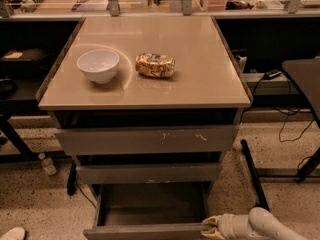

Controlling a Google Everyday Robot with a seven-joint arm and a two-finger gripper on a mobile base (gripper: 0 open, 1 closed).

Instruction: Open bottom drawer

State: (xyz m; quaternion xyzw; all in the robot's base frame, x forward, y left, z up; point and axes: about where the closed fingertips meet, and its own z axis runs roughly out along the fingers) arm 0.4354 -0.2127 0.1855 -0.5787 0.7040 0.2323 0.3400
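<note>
The bottom drawer [150, 206] is the slim grey one at the foot of the cabinet. It stands pulled out, and its shallow grey tray shows with nothing in it. Its flat front [145, 231] lies at the lower edge of the view. My gripper [209, 227], pale with a white arm behind it, is at the right end of that front, touching it. Above are the mid-width drawer front [147, 173] and the widest front with pale scratches [147, 140], both pushed in.
A white bowl [98, 65] and a crumpled snack bag [155, 65] lie on the cabinet's tan top [200, 79]. A black frame leg [252, 174] stands on the floor to the right. A small bottle [47, 163] lies on the floor at the left.
</note>
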